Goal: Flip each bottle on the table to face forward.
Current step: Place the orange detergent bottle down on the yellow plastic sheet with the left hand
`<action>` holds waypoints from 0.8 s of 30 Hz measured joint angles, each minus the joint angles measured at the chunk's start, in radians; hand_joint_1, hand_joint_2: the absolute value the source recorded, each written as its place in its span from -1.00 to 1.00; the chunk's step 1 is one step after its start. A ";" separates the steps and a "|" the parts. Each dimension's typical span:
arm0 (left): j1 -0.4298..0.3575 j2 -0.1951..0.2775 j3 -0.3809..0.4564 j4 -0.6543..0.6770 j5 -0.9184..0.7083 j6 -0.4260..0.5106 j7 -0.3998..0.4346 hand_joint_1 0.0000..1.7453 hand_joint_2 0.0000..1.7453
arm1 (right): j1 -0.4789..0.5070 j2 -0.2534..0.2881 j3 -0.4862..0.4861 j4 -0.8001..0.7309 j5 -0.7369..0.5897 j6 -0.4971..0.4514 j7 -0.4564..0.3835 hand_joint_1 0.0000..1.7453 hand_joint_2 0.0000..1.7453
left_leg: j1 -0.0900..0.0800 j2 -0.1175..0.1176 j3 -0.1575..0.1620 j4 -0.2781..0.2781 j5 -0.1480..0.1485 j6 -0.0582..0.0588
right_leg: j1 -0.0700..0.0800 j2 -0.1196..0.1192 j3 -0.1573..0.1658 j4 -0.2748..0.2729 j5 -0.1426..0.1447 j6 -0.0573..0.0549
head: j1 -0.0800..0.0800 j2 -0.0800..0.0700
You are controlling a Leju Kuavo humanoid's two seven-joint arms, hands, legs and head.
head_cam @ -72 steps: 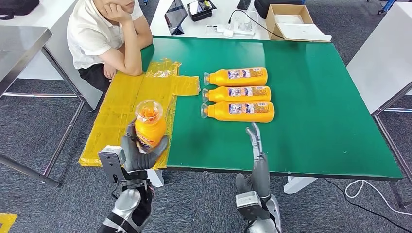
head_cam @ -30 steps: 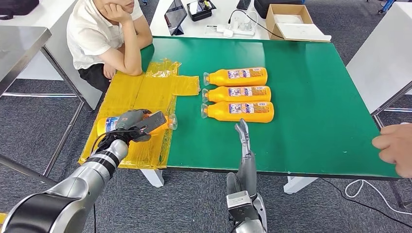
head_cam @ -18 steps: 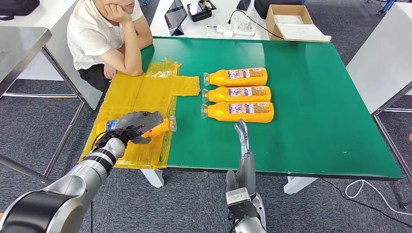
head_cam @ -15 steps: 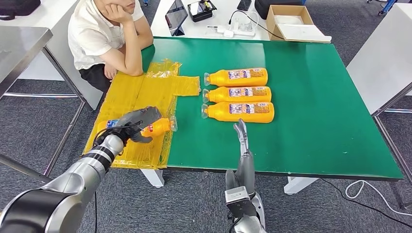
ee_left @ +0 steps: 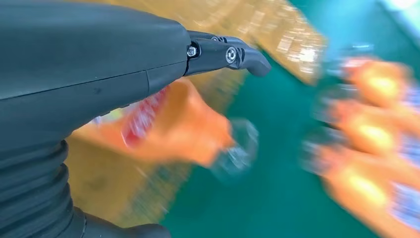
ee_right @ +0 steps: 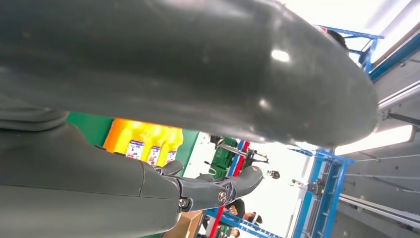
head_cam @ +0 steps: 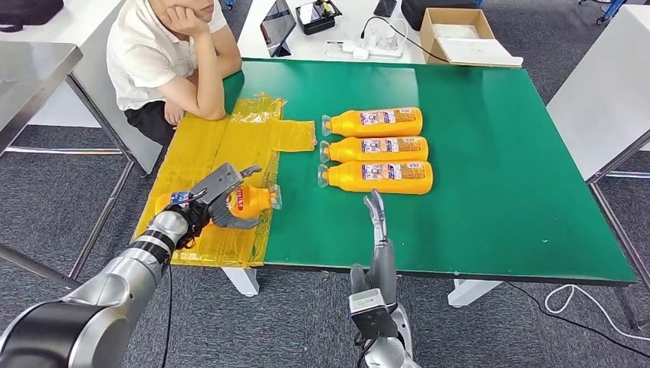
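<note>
With three bottles (head_cam: 375, 149) lying label-up in a row on the worktop (head_cam: 498, 153), the fourth bottle (head_cam: 249, 201) lies on the yellow sheet (head_cam: 230, 142). My left hand (head_cam: 222, 195) hovers spread over it, gripping nothing; my right hand (head_cam: 375, 211) is straight and empty. I judge only aligning remains.

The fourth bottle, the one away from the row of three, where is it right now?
In the head view the bottle lies on its side on the yellow sheet near the table's front left edge, under the open left robot hand, its cap toward the row of three.
</note>
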 joint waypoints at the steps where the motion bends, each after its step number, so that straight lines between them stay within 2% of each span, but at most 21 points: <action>1: 0.013 -0.001 0.006 -0.008 0.028 0.000 -0.034 -1.00 1.00 | 0.000 -0.002 0.003 0.002 -0.001 -0.004 0.000 -1.00 -1.00 | 0.000 0.000 0.000 0.000 0.000 0.000 | 0.000 0.000 0.000 0.000 0.000 0.000 | 0.000 0.000; 4: 0.041 -0.006 0.016 -0.026 0.064 0.000 -0.078 -1.00 1.00 | -0.001 -0.007 0.008 0.007 -0.001 -0.008 0.000 -1.00 -1.00 | 0.000 0.000 -0.001 0.000 0.000 0.000 | 0.000 0.000 -0.001 0.000 0.000 0.000 | 0.000 0.000; 10: 0.059 -0.009 0.031 -0.040 0.081 -0.008 -0.092 -1.00 1.00 | -0.003 -0.012 0.012 0.014 -0.001 -0.010 0.000 -1.00 -1.00 | 0.000 0.000 -0.002 0.000 0.000 0.000 | 0.000 0.000 -0.002 0.000 0.000 0.000 | 0.000 0.000; 14: 0.104 -0.011 0.030 -0.106 0.187 -0.058 -0.169 -1.00 1.00 | 0.001 -0.015 0.013 0.015 0.008 -0.010 0.000 -1.00 -1.00 | 0.000 0.000 -0.002 0.000 0.000 0.000 | 0.000 0.000 -0.002 0.000 0.000 0.000 | 0.000 0.000; 18: 0.183 -0.015 0.007 -0.238 0.276 -0.013 -0.195 -1.00 1.00 | 0.013 -0.017 0.010 0.015 0.031 -0.007 0.000 -1.00 -1.00 | 0.000 0.000 -0.002 0.000 0.000 0.000 | 0.000 0.000 -0.002 0.000 0.000 0.000 | 0.000 0.000; 22: 0.189 -0.015 0.004 -0.249 0.280 -0.007 -0.194 -1.00 1.00 | 0.014 -0.017 0.010 0.015 0.032 -0.007 0.000 -1.00 -1.00 | 0.000 0.000 -0.002 0.000 0.000 0.000 | 0.000 0.000 -0.002 0.000 0.000 0.000 | 0.000 0.000; 24: 0.195 -0.015 0.000 -0.263 0.285 0.003 -0.192 -1.00 1.00 | 0.015 -0.017 0.009 0.014 0.034 -0.007 0.000 -1.00 0.00 | 0.000 0.000 -0.002 0.000 0.000 0.000 | 0.000 0.000 -0.002 0.000 0.000 0.000 | 0.000 0.000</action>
